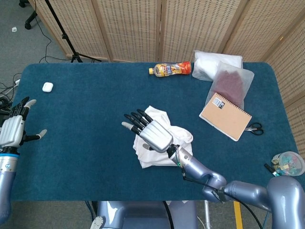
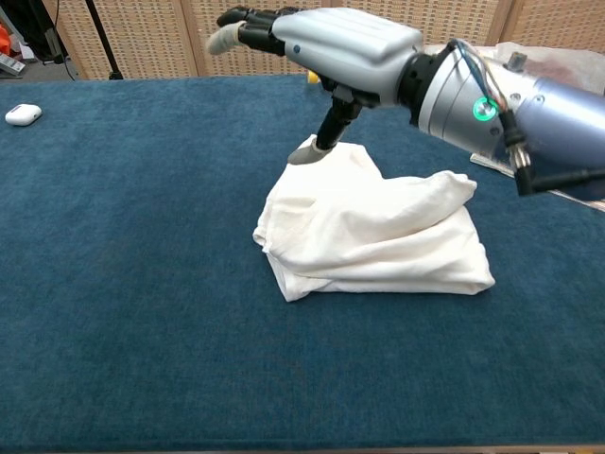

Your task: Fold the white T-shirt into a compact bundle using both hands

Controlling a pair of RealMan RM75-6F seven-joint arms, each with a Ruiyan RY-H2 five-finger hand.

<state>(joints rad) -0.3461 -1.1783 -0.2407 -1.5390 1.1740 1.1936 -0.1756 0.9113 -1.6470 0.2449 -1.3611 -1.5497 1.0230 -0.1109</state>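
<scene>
1. The right hand (image 1: 153, 133) hangs in the air above the white T-shirt (image 2: 369, 232), palm down, fingers (image 2: 248, 21) stretched out and spread, holding nothing.
2. In the chest view its thumb (image 2: 321, 140) points down, with the tip at the upper edge of the cloth; whether it touches cannot be told.
3. The white T-shirt lies directly under and just right of the right hand, bunched into a loose, rumpled heap on the blue table (image 1: 86, 124).
4. The left hand (image 1: 13, 129) is well apart from the shirt, at the table's left edge, fingers apart and empty.
5. An earbud case (image 1: 47, 87) sits on the table just beyond the left hand.
6. Far beyond the right hand lies a juice bottle (image 1: 170, 69) on its side.
7. To the right hand's far right rest a brown notebook (image 1: 225, 116) and scissors (image 1: 254, 128).
</scene>
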